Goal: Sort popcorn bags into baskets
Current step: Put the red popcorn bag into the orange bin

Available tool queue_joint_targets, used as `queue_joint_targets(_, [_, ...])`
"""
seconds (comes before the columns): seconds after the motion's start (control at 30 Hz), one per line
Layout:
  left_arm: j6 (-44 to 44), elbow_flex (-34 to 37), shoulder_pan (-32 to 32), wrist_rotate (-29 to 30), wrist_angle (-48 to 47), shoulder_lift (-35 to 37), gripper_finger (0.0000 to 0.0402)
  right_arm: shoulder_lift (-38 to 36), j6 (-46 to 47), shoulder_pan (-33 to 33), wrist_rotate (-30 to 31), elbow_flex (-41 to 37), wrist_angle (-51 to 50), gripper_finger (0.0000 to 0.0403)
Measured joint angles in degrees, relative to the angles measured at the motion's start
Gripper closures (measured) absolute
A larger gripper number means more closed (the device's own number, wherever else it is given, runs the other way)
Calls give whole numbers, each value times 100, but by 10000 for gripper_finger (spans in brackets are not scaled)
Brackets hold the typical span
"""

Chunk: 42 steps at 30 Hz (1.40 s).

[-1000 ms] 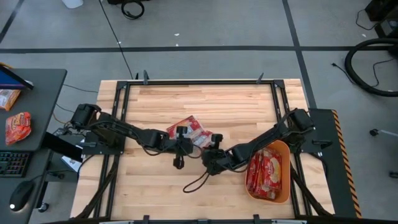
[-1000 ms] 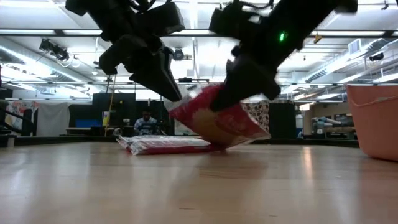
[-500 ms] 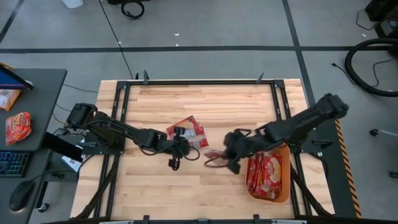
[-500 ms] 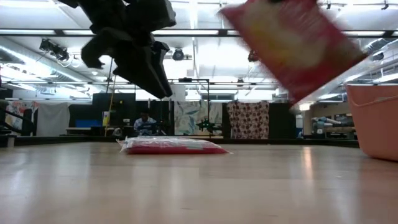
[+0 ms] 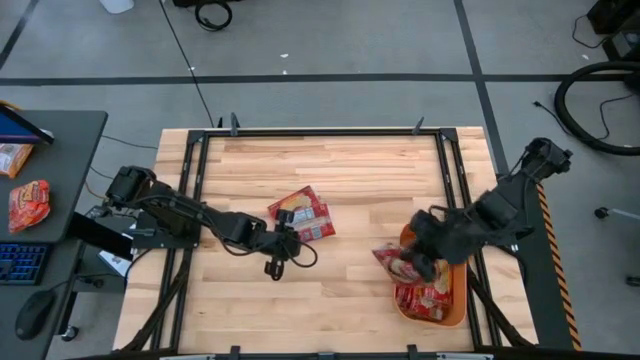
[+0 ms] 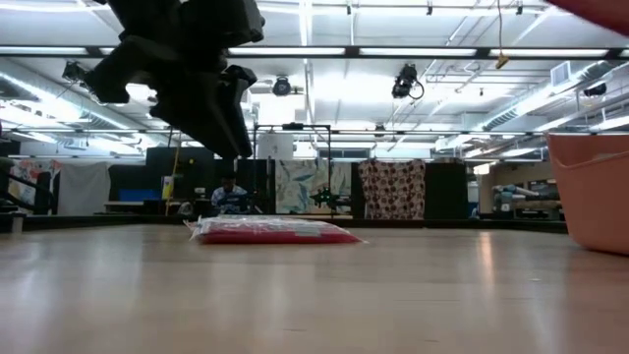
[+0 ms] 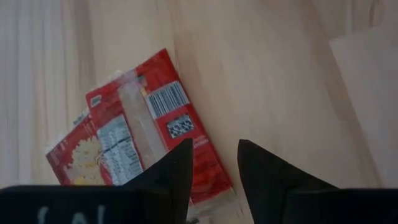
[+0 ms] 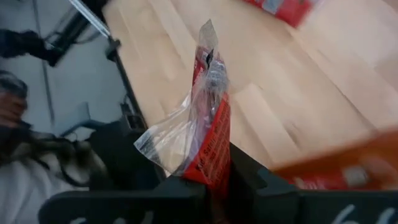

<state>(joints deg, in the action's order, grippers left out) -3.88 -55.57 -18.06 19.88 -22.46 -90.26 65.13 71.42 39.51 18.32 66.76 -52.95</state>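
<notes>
Your right gripper (image 8: 214, 180) has its two fingers clamped tight on the edge of one popcorn bag (image 8: 202, 124), which sticks up from between them with its clear crimped end flaring out. From above, you can see that bag (image 5: 392, 260) hanging at the inner rim of the orange basket (image 5: 455, 300), partly over the wood and partly over the tub. The basket sits at the desk's right edge, toward the near right corner, and already holds several red packets (image 5: 425, 290) stacked along its length.

Your left gripper (image 7: 211, 165) hovers above the desk (image 5: 340, 165) near its middle, fingers parted by a narrow gap with nothing between them. Just ahead of it lie the remaining bags (image 5: 303, 213), a small overlapping pile flat on the wood around the desk's centre; the wrist view shows the top one (image 7: 149, 137) back side up, with its barcode and printed panel showing. From table height, that pile (image 6: 265, 231) lies low and flat, with the left arm hanging above and clear of it.
</notes>
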Motion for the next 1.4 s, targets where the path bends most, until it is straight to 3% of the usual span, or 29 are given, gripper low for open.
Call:
queue_joint_targets(0.17, [22,0,-33,-22,-35,0,269,-28,1084,662,435,-82,-739,370])
queue_joint_targets(0.57, [29,0,-51,-22,-35,-4,269,-868,3281,1793,1045,-1616,-632,358])
queue_joint_targets(0.77, [24,2,-49,-22,-35,-7,269,-1306,4089,1879,-62,-2312,-735,308])
queue_joint_targets(0.93, [22,2,-49,-27,1,-7,269,-1556,4718,1801,-1042,-2379,-879,280])
queue_joint_targets(1.23, [125,6,-53,-408,31,-9,268,-1633,4742,1577,-1316,-1579,-1364,280])
queue_joint_targets(1.3, [276,7,-49,-402,124,-55,263,-1635,4511,1499,-889,-1470,-1494,280])
queue_joint_targets(1.4, [353,9,-51,-299,183,-242,247,-1590,3409,1339,590,-1464,-1452,280])
